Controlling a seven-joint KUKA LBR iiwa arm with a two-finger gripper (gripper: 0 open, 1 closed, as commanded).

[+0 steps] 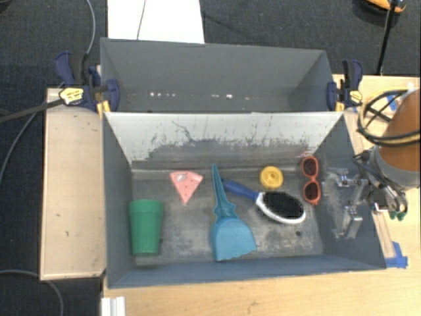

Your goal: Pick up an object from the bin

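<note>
Highest, the gripper hangs over the bin's right slope; whether it is open I cannot tell. Just left, by the right wall, lie orange sunglasses, likely light, stiff, slick-lensed: best pinched at the bridge. Farther left, a black-bristled hairbrush.

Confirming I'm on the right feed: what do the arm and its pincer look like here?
The pincer is bare silvery-grey metal, narrow and blocky. Behind it, the wrist carries a rounded orange cover, and black cables loop over the top of it.
</note>
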